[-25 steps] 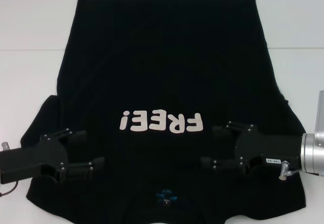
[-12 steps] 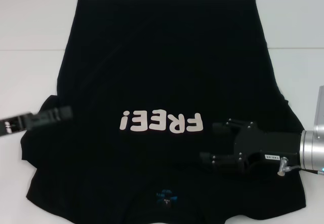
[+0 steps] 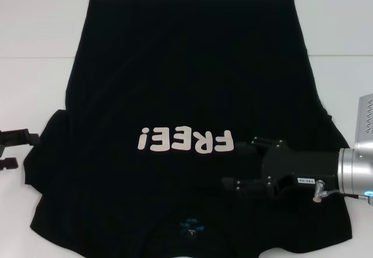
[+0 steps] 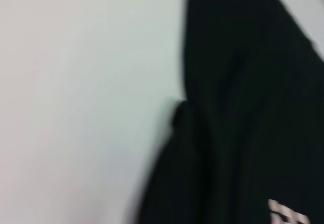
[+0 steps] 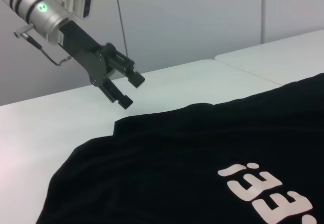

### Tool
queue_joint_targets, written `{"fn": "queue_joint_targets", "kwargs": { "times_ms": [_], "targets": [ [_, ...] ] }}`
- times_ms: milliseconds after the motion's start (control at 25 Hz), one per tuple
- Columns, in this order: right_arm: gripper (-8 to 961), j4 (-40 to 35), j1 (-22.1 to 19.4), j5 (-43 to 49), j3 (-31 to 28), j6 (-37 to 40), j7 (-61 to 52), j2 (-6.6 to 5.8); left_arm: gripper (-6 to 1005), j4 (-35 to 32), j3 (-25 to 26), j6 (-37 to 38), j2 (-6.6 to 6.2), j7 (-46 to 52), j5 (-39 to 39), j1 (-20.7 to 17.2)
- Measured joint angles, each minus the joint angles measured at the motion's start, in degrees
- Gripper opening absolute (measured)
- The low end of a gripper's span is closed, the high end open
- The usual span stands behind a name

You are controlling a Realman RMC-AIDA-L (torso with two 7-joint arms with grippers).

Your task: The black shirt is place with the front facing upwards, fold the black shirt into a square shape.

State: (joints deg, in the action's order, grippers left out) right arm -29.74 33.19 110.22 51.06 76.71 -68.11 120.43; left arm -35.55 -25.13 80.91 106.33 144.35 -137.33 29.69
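Black shirt (image 3: 186, 95) laid flat on the white tabletop (image 3: 35, 95), front up, collar and small blue neck label (image 3: 191, 229) at the near edge, hem reaching toward the far edge. White "FREE!" lettering (image 3: 185, 141) across the chest, reading upside down from the robot's side. Left sleeve bunched slightly near the tabletop's left edge; right sleeve spread toward the near right corner. No fold made yet; full outline exposed.

Right gripper (image 3: 240, 166) over the shirt's chest on the right, just beside the lettering's end, pointed toward the garment's middle. Fingers parted fully, nothing between them. Contact with the cloth not determinable. Position judged to suit a pinch at the shoulder or sleeve line for a first inward fold.

Left gripper (image 3: 11, 149) off the cloth at the tabletop's left edge, just beside the bunched sleeve. Seen from the right wrist view (image 5: 125, 89) raised above the table, fingers apart, holding nothing. Judged clear of the garment so the sleeve edge can be approached from outside.

Far portion of shirt smooth, hem straight, lying untouched.
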Motion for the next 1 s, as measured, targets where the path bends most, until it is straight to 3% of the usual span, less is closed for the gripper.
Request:
{"fn": "queue_joint_targets", "kwargs": {
  "times_ms": [240, 1000],
  "targets": [
    [942, 0.4, 0.2, 0.3, 0.0, 0.0, 0.0, -0.07, 931, 0.9, -0.3, -3.2, 0.03, 0.6, -2.3, 0.3],
    [942, 0.9, -0.7, 0.4, 0.0, 2.6, -0.1, -0.28, 931, 2.6, -0.6, -2.0, 0.42, 1.0, -3.8, 0.7]
  ]
}}
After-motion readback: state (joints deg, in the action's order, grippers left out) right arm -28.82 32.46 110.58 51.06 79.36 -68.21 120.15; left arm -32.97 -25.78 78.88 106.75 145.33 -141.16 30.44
